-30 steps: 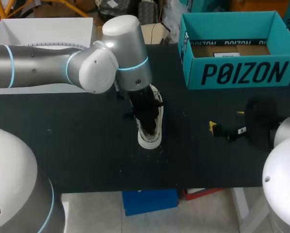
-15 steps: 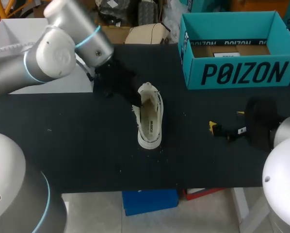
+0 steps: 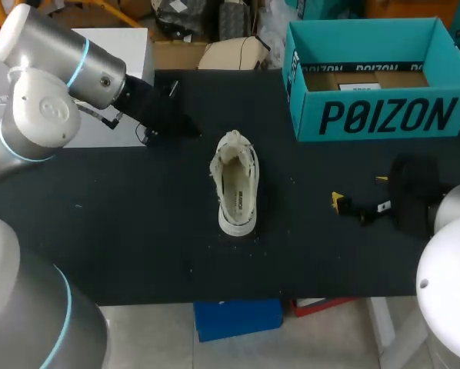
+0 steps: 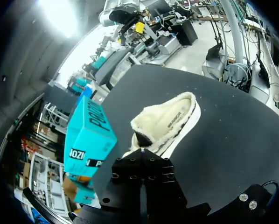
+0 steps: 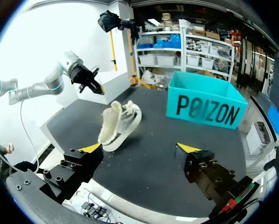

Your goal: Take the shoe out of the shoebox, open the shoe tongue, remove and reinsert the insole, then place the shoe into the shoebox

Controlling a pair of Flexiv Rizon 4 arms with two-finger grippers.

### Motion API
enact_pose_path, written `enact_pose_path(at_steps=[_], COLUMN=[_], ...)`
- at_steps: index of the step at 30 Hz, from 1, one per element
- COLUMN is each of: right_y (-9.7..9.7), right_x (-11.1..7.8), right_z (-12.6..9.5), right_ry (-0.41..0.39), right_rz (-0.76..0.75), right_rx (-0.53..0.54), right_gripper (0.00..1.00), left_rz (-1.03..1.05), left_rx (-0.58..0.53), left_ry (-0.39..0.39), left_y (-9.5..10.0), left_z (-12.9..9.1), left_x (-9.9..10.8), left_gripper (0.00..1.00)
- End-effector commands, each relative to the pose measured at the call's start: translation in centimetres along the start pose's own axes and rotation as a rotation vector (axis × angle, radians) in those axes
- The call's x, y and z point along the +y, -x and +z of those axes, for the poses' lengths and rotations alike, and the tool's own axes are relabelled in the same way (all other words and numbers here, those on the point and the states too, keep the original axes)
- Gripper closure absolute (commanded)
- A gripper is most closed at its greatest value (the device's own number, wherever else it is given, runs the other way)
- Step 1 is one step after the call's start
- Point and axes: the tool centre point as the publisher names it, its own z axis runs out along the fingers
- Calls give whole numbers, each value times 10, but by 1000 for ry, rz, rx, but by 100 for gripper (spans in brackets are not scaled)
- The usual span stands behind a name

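Resting sole-down, the shoe [image 3: 238,188] (untouched) lies outside the shoebox [image 3: 384,115].

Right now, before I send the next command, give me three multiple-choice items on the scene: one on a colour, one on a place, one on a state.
1. What colour is the shoebox?
A. teal
B. red
C. white

2. Where is the shoe?
A. inside the shoebox
B. lying on the table
C. on the floor

3. How does the right gripper stand?
A. shut on the shoe
B. shut on an insole
C. fingers open, nothing between them

Answers:
1. A: its walls are teal.
2. B: it lies on the black tabletop, apart from the shoebox.
3. C: the yellow tips stand wide apart over bare table.
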Motion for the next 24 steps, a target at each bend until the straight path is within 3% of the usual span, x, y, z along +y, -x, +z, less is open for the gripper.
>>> enact_pose_path(at_steps=[1, 5, 10, 18, 24], right_y=[-1, -1, -1, -1, -1], right_x=[-1, -1, -1, -1, -1], right_z=[1, 1, 1, 1, 1], right_ry=[1, 1, 1, 1, 1], right_rz=[1, 1, 1, 1, 1], right_rx=[-3, -3, -3, -3, -3], right_gripper=[0, 0, 0, 0, 0], left_rz=[0, 11, 14, -11, -42], left_rx=[-36, -10, 26, 77, 112], left_ry=[-4, -23, -64, -127, -154], left_y=[13, 20, 12, -31, -58], left_z=[36, 58, 79, 85, 91], left_x=[8, 7, -3, -27, -33], left_gripper=[100, 100, 100, 100, 100])
